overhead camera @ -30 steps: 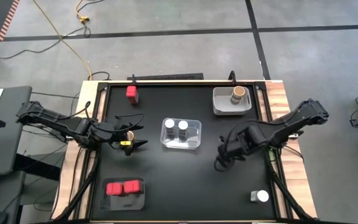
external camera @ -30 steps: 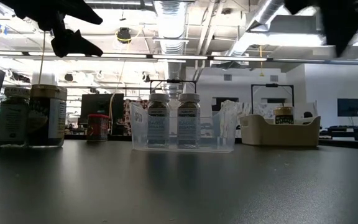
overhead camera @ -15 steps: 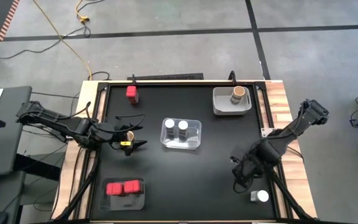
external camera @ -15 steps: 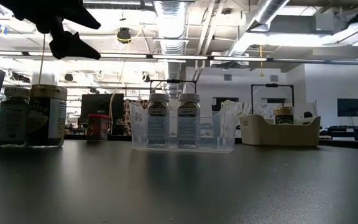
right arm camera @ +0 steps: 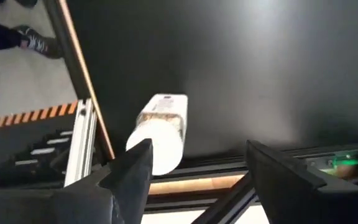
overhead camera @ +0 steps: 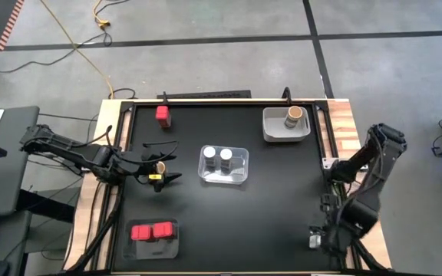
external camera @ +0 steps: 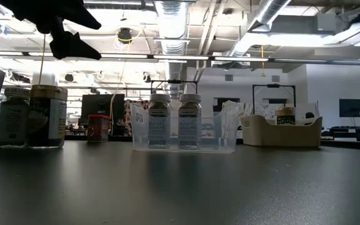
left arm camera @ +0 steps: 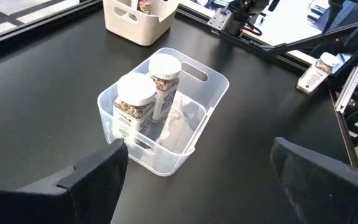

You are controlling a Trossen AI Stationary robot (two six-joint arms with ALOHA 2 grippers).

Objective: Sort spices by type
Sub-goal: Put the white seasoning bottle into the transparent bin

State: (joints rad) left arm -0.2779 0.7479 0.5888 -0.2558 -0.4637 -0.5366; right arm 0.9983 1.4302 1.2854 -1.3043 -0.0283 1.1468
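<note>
From above, I see my right gripper [overhead camera: 322, 236] down at the near right corner of the table [overhead camera: 267, 207], right over the stray white-lidded jar [overhead camera: 315, 241] standing there. That jar is one of those out of place, so I judge this arm is lining up to fetch it. The clear tray [overhead camera: 223, 165] in the middle already holds two white-lidded jars [overhead camera: 218, 156], the grey tray [overhead camera: 286, 126] at the far right holds a tan jar [overhead camera: 291, 116], and the near-left tray [overhead camera: 153, 238] holds two red boxes [overhead camera: 152, 231]. One red box [overhead camera: 162, 114] sits alone at the far left. My left gripper [overhead camera: 163, 168] hangs at the left side, fingers spread wide, with a small tan jar [overhead camera: 159, 166] between or just under them; I cannot tell whether it touches.

Level across the table, the two jars [external camera: 174, 120] stand upright in the clear tray [external camera: 227, 134], the beige tray [external camera: 281, 131] to its right, and two more jars [external camera: 31, 116] loom large at the left. The left arm [external camera: 55, 22] hangs overhead.

Left wrist: my fingers [left arm camera: 98, 180] stand well apart, empty here, framing the clear tray [left arm camera: 191, 130].

Right wrist: my fingers [right arm camera: 129, 171] are parted and clamped on nothing; the stray jar [right arm camera: 159, 132] sits beside the table's rail, near one finger, not yet between them.
</note>
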